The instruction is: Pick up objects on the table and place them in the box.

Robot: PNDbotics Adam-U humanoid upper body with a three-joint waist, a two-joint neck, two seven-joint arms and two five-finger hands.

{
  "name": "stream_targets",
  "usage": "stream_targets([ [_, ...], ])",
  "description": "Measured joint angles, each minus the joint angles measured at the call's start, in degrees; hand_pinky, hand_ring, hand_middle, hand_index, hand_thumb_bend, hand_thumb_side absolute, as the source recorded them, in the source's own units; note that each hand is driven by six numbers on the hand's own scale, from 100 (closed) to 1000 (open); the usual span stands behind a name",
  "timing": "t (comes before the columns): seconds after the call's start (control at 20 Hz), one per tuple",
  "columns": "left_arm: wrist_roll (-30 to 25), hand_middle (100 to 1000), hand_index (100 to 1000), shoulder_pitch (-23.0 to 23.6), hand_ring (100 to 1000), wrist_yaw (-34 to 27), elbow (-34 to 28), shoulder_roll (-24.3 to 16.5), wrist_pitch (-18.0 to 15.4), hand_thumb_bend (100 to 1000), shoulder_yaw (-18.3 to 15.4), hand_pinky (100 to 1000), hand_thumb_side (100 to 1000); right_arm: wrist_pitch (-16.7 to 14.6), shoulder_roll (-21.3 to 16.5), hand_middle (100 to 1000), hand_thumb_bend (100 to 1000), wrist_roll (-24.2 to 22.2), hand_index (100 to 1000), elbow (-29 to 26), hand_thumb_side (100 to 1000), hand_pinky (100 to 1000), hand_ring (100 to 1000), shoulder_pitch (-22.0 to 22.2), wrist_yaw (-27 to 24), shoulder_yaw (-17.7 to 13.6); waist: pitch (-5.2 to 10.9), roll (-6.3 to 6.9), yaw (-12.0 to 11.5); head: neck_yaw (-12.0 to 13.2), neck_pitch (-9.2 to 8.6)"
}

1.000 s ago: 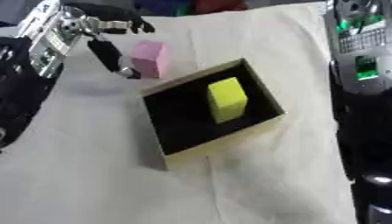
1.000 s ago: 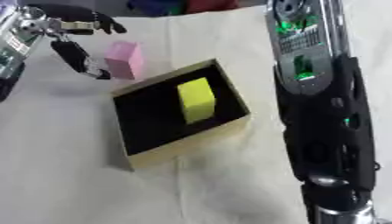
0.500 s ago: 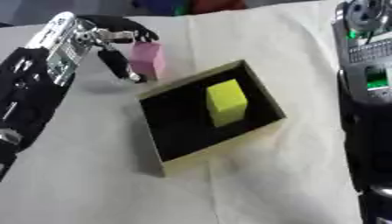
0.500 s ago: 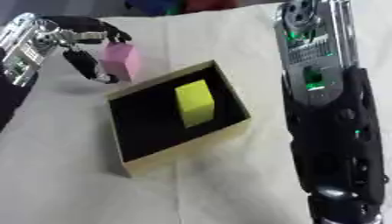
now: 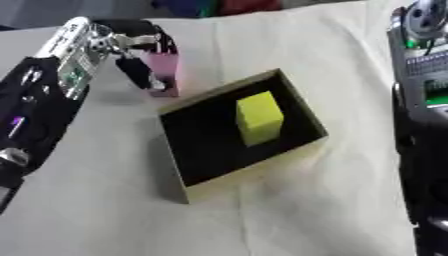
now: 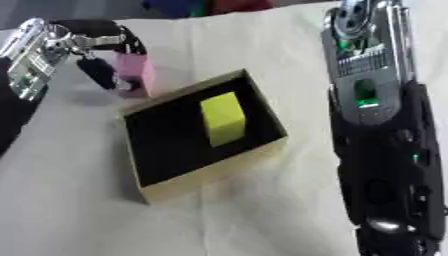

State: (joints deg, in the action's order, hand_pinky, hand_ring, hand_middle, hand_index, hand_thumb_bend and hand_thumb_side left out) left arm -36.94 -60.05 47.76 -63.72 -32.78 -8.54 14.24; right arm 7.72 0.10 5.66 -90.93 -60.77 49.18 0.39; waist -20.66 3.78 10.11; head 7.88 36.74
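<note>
We see a yellow rectangular block (image 5: 259,118) standing inside the open black-lined cardboard box (image 5: 188,186). Our left hand (image 5: 140,52) appears curled around a pink rectangular block (image 5: 165,71) just beside the box.

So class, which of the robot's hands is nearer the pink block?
Left. The left hand is curled round the pink block, just beyond the box. The right hand is in view too, far right.

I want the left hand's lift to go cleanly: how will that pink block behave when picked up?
The pink block looks stiff with flat faces, so it probably keeps its shape between the left hand fingers. It stands about as tall as wide, so it should not tip easily if nudged. It seems light for its size, perhaps foam.
</note>
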Motion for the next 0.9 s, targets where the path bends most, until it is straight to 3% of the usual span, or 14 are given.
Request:
stream_targets([
  [0.1,0.83,350,565,-0.02,438,0.78,-0.39,-0.02,0.51,121,0.00,561,100,0.04,0.00,759,100,0.05,994,-0.27,1000,786,749,0.45,-0.31,-0.16,0.02,0.00,0.00,0.01,0.00],
  [0.3,3.43,313,523,-0.02,397,2.06,-1.96,-0.11,1.15,100,0.00,484,100,0.10,0.00,758,100,0.15,994,-0.94,1000,786,749,1.24,-0.58,-0.45,0.39,-0.01,-0.01,-0.01,0.01],
  [0.6,4.63,312,524,0.10,390,-0.18,-7.44,-1.30,2.42,100,0.75,473,100,0.13,0.02,757,100,0.20,995,-1.97,1000,785,749,2.36,-0.78,-0.78,1.55,-0.09,-0.64,-0.39,0.98],
  [0.9,2.72,325,538,1.14,396,-7.42,-19.01,-3.66,4.77,100,3.38,493,100,0.07,0.74,757,100,0.16,994,-3.05,1000,786,750,3.56,-0.28,-0.76,2.91,-0.14,-1.98,-1.11,2.55],
])
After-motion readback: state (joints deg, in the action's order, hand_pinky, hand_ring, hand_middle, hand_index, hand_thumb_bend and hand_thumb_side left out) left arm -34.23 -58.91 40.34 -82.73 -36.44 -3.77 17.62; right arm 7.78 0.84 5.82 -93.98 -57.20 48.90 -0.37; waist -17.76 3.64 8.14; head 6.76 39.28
